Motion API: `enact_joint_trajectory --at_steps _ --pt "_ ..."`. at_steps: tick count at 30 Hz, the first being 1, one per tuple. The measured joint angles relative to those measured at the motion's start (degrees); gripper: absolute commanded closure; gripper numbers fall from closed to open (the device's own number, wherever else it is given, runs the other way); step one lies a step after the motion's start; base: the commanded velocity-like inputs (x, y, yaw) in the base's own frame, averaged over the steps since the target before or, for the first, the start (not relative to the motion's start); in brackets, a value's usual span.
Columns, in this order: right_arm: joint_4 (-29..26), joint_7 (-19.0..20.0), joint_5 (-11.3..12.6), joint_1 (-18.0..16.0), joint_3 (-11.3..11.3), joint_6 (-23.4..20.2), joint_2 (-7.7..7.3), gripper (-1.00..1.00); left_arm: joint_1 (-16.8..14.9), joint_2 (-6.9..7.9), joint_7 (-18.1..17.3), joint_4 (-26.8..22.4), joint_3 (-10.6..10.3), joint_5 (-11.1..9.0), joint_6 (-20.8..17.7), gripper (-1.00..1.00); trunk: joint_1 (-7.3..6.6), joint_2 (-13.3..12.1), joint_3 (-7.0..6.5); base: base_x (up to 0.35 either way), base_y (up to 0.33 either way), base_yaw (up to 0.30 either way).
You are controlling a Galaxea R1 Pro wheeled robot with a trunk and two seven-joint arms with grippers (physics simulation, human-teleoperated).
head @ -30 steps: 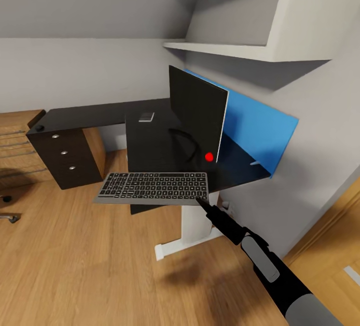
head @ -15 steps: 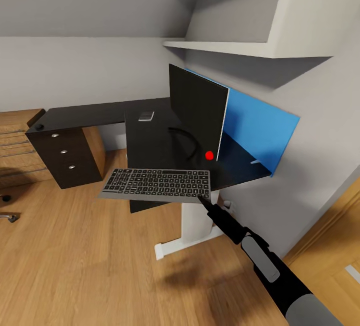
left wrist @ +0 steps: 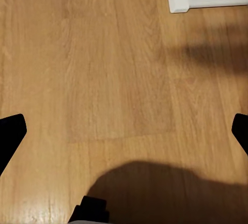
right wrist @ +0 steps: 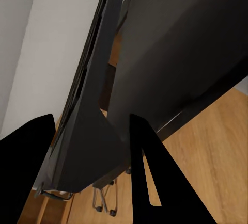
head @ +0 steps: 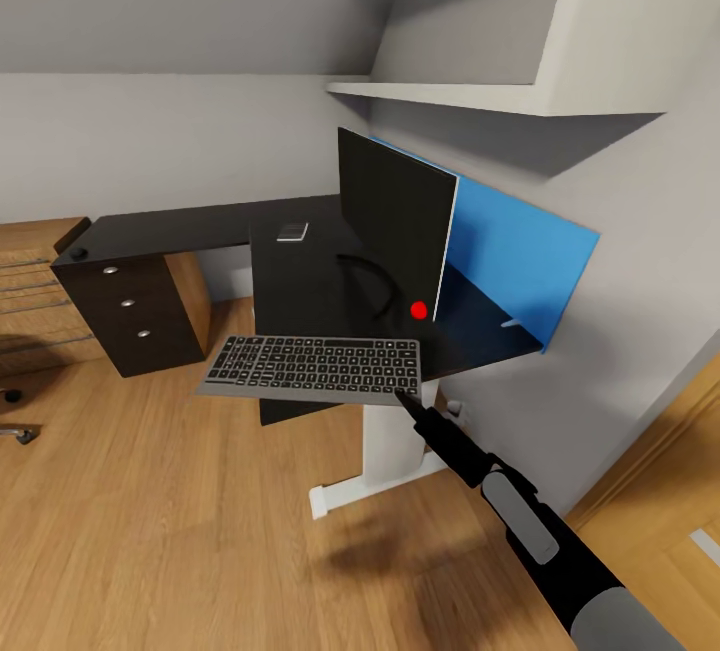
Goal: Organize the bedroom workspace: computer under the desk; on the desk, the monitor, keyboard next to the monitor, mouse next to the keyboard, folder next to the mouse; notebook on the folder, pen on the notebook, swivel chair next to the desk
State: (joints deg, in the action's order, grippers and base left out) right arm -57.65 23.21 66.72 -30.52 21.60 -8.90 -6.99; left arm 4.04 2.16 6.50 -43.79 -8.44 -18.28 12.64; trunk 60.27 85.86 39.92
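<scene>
Presently, stock of progress: monitor (head: 395,226) standing on desk (head: 200,227), beyond the right gripper (head: 404,398) — done. Keyboard (head: 312,367) pinched at its near corner by the right gripper, held level over the desk's front edge, not yet laid down. Left gripper (left wrist: 124,131) spread wide, empty, above wooden floor (left wrist: 103,69). Outstanding, by my judgement: mouse, folder, notebook, pen, swivel chair.

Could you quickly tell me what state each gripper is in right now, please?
Left gripper: open, fingers wide apart over the wooden floor, holding nothing.
Right gripper: shut on the flat grey keyboard with black keys, gripped at its corner.
</scene>
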Motion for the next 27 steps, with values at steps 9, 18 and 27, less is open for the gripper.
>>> enact_joint_trajectory --at_steps 9,18,27 --pt "0.00 0.02 -0.25 -0.01 0.11 0.11 0.00 1.00 0.00 0.03 0.00 0.00 0.00 0.00 0.01 -1.00 0.00 0.00 0.00 0.000 0.000 0.000" --pt "0.01 -0.07 -0.15 -0.03 0.27 0.20 0.09 1.00 0.00 0.02 0.00 0.03 0.00 0.00 0.07 -1.00 0.00 0.00 0.00 0.005 0.000 0.000" --pt "0.01 -0.16 -0.20 -0.02 0.29 0.20 0.10 1.00 0.00 0.03 0.08 0.09 0.10 -0.06 0.11 -1.00 0.00 0.00 0.00 0.098 0.000 0.000"
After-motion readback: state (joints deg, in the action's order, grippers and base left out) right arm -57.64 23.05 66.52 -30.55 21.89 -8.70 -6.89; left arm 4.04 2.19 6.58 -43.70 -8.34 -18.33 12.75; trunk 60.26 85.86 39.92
